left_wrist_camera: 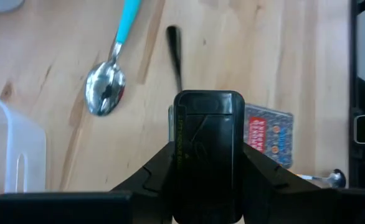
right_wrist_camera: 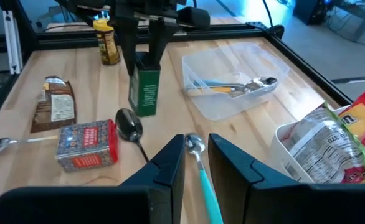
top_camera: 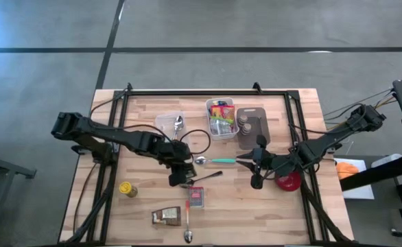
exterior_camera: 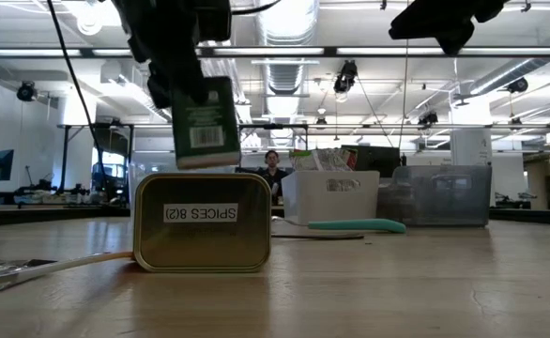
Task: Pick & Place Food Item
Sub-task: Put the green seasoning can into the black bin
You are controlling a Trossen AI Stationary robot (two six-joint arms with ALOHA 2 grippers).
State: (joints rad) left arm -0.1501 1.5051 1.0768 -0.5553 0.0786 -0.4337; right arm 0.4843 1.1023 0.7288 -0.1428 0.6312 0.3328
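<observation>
A dark green box [right_wrist_camera: 146, 90] with a white label hangs above the middle of the table, with my left gripper [top_camera: 182, 175] shut on it. In the low view the box [exterior_camera: 205, 122] hangs above the table top. My right gripper [right_wrist_camera: 196, 149] hovers to the right of the middle. Its fingers point toward the table's left and stand a little apart with nothing between them. A teal-handled spoon [top_camera: 216, 160] lies on the wood in front of it. My left gripper pinches the green box by its upper end [right_wrist_camera: 149, 62] between its two fingers [right_wrist_camera: 130, 43]. They come from above, slanting down. The box hangs below the fingers, slightly tilted, and its lower end [exterior_camera: 209, 160] is clear of the table.
Under the box lie a black-handled spoon [top_camera: 208, 176] and a red patterned tin [top_camera: 195, 197]. A yellow-capped jar [top_camera: 125, 189], a brown packet [top_camera: 167, 216] and a spoon [top_camera: 187, 221] lie near the front. Clear tubs [top_camera: 170, 123] [top_camera: 221, 118] and a brown tray [top_camera: 252, 127] stand at the back.
</observation>
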